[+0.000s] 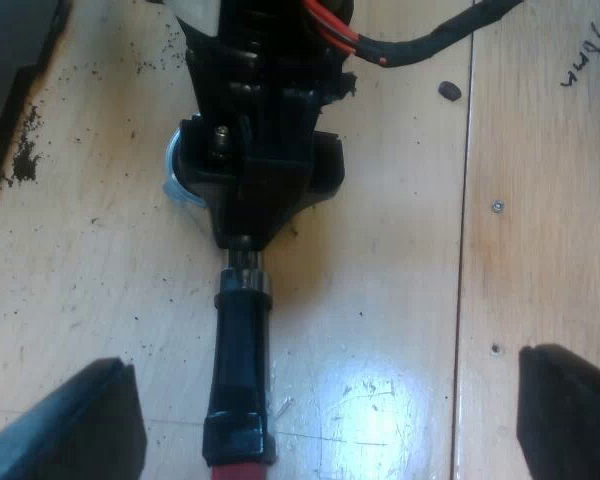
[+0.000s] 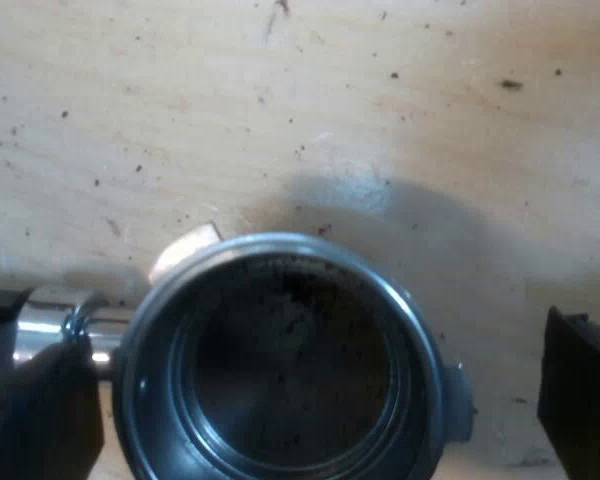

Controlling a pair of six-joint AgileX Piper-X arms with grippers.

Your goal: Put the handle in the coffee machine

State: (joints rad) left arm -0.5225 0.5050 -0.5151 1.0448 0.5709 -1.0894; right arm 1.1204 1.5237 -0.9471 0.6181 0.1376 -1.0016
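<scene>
Wooden table (image 1: 90, 250), speckled with coffee grounds (image 1: 22, 160), bears the holder (image 1: 242, 300) lying flat, not yet in the machine; my left gripper (image 1: 325, 360) stands spread wide astride its dark handle (image 1: 240, 370), gripping nothing. My right gripper (image 2: 310, 385) straddles the basket (image 2: 280, 245), likewise parted and empty, so I judge an off-centre squeeze could skid or tip the holder.

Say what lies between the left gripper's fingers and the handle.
Only bare wooden table, seen in the left wrist view; the left gripper's open fingers flank the handle.
</scene>
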